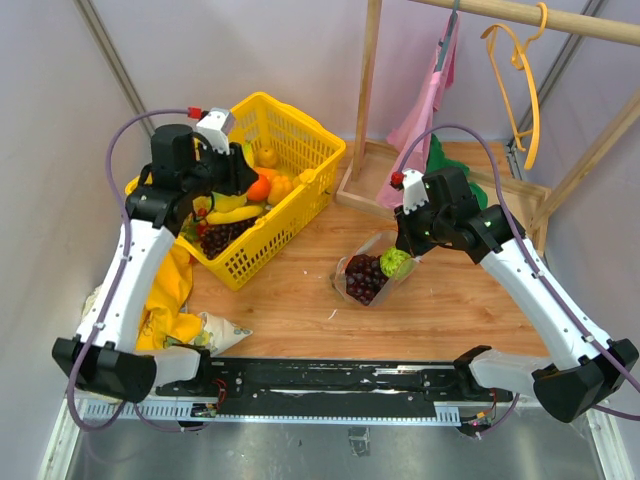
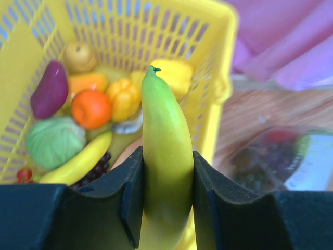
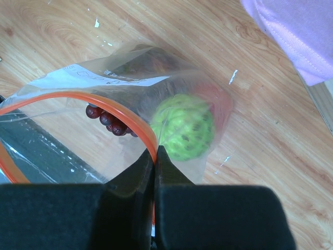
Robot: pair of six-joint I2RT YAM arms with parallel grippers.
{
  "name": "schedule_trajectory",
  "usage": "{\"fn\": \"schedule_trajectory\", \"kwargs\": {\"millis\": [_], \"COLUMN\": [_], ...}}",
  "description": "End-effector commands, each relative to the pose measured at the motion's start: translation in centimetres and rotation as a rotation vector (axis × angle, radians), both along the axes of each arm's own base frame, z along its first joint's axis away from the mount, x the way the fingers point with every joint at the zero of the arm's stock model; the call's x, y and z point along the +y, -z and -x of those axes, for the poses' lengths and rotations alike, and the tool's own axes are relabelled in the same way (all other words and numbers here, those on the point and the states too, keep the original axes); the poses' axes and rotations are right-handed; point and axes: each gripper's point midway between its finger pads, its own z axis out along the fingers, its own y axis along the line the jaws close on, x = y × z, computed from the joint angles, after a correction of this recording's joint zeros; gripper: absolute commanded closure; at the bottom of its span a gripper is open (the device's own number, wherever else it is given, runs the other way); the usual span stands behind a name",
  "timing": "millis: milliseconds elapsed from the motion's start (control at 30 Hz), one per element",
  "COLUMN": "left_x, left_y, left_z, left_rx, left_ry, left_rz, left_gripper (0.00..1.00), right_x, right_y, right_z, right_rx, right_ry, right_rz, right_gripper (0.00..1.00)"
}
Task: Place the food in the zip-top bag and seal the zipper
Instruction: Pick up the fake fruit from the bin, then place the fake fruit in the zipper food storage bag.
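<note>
Over the yellow mesh basket (image 2: pixel 114 21), left gripper (image 2: pixel 167 156) grasps a yellow-green toy banana (image 2: pixel 164 120). Four o'clock from it, right gripper (image 3: pixel 155 156) clenches the red zipper strip (image 3: pixel 123 113) of the clear plastic bag (image 3: pixel 78 83).

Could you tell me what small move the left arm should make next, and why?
Probably carry the banana rightward from above the basket toward the bag. The left gripper is clamped on the banana, and the right gripper pinches the bag's red strip, holding its mouth open, with grapes and a green piece inside.
</note>
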Motion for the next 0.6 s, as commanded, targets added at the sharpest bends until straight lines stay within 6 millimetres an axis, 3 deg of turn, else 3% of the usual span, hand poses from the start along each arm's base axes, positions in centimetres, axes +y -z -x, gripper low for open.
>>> {"fn": "schedule_trajectory", "kwargs": {"millis": [0,200,567], "left_x": [-3.5,-6.7,-12.0], "left_y": [-7.1,-11.5,-14.7], "left_z": [2.4,5.7,11.2], "left_rx": [-0.183,-0.294,-0.378], "left_ry": [0.133,0.239,0.417], "left_rz": [0.136,0.271,0.529], "left_gripper": [0.87,0.92,0.96], "right_x": [0.6,0.6,1.0], "right_y": [-0.5,-0.6,-1.0], "right_z": [0.2,0.1,-0.2], "right_rx": [-0.014,-0.017,-0.029], "right_ry": [-0.009,-0.007,0.013], "right_rz": [-0.033,-0.036,-0.067], "right_gripper": [0.99,0.99,0.99]}}
